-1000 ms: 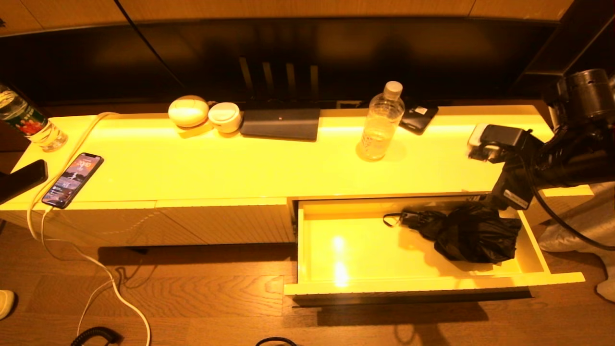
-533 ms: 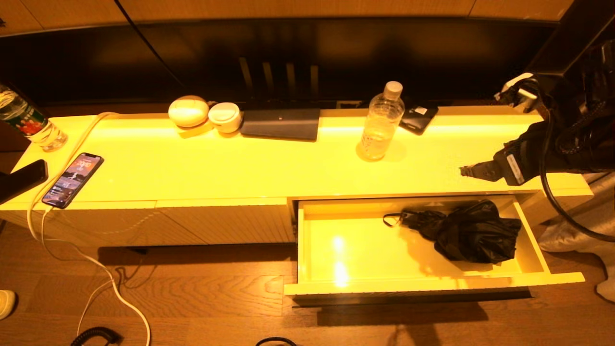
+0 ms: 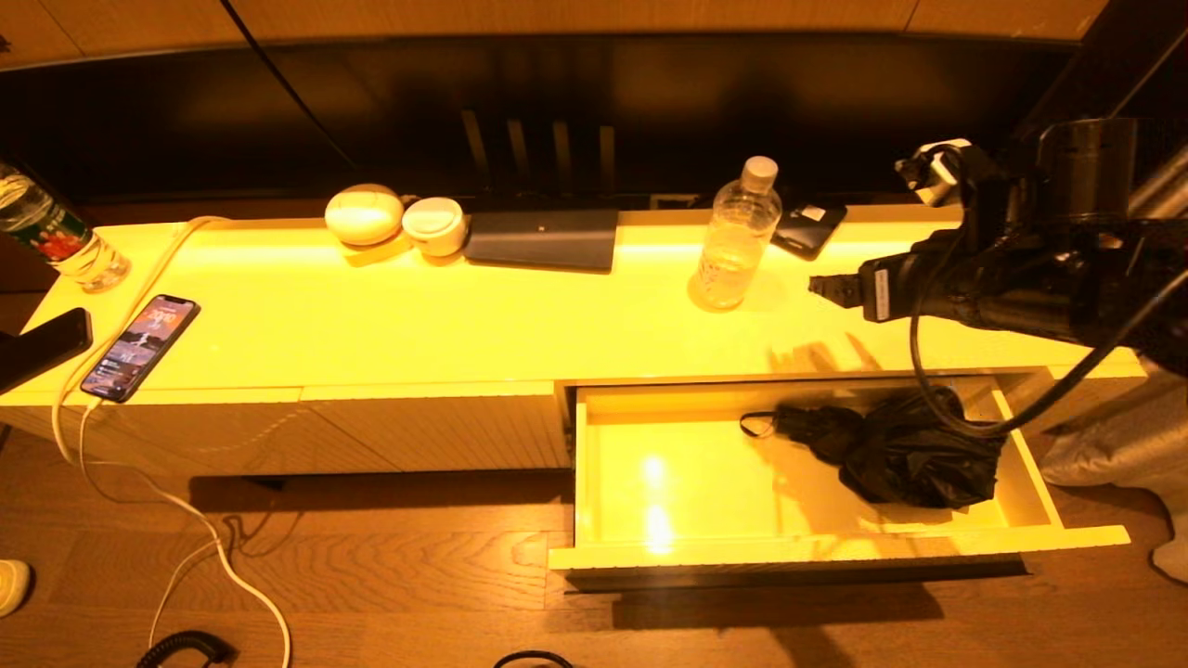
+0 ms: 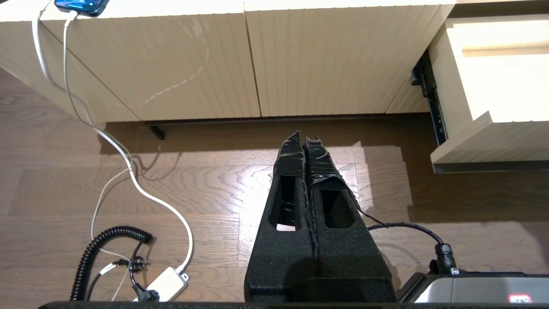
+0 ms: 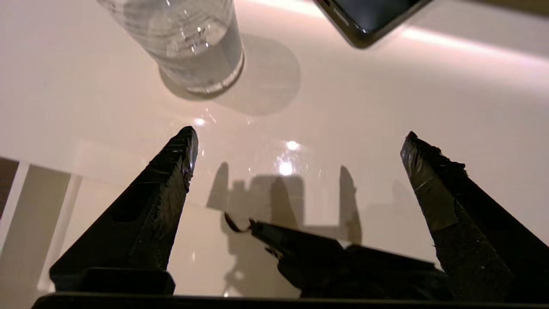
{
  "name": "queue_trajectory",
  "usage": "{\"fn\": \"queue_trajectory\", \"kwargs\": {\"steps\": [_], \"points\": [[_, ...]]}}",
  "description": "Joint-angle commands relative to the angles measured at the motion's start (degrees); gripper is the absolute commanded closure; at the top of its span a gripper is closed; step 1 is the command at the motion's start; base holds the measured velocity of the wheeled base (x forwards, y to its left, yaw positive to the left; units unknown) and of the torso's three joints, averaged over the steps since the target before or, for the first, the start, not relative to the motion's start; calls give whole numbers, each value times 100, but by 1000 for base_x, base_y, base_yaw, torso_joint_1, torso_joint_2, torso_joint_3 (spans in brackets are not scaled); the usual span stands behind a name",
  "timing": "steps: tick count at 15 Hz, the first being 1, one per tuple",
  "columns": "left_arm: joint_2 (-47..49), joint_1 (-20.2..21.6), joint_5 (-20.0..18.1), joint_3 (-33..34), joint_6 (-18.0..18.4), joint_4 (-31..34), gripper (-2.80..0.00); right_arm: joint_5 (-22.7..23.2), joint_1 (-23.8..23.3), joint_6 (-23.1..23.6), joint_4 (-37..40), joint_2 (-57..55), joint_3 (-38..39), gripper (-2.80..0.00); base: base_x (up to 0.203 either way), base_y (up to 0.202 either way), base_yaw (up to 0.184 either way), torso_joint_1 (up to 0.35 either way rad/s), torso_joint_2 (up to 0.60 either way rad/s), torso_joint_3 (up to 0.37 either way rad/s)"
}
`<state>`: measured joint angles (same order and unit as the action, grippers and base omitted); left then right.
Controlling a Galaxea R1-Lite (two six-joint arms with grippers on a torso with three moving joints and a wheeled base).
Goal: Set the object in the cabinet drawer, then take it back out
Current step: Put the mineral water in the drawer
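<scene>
The cabinet drawer [image 3: 835, 549] is pulled out at the right of the cream cabinet, and its ribbed front [image 4: 493, 141] also shows in the left wrist view. A black folded umbrella [image 3: 905, 450] lies in the drawer's right half, its strap loop pointing left. My right gripper [image 3: 821, 288] hovers above the cabinet top behind the drawer, open and empty, pointing left toward the bottle. In the right wrist view the right gripper [image 5: 300, 141] has widely spread fingers, and the umbrella [image 5: 343, 262] lies below them, untouched. My left gripper [image 4: 302, 135] hangs shut over the floor, left of the drawer.
On the cabinet top stand a clear water bottle [image 3: 736, 237], a dark phone [image 3: 807, 227] behind it, a dark flat pad [image 3: 543, 238], two round white items [image 3: 364, 215], a lit phone on a cable [image 3: 139, 346] and another bottle [image 3: 56, 237]. Cables lie on the floor [image 4: 128, 163].
My right gripper has risen out of the drawer and swung left over the cabinet top toward the bottle. The umbrella stays in the drawer.
</scene>
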<state>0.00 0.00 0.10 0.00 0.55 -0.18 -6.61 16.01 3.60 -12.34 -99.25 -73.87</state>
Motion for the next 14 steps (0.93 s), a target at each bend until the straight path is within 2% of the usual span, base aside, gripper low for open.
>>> {"fn": "queue_trajectory", "kwargs": {"steps": [1,7,14], "points": [[0,0,-1,9,-2,-8,0,-421,348,27,-1253,-685,169,-280,0,0,0,0,0,0],[0,0,-1,9,-2,-8,0,-705,768,305,-2867,-1336,385,-280,0,0,0,0,0,0],[0,0,-1,9,-2,-8,0,-1127,849,318,-2985,-1963,-566,-280,0,0,0,0,0,0]]}}
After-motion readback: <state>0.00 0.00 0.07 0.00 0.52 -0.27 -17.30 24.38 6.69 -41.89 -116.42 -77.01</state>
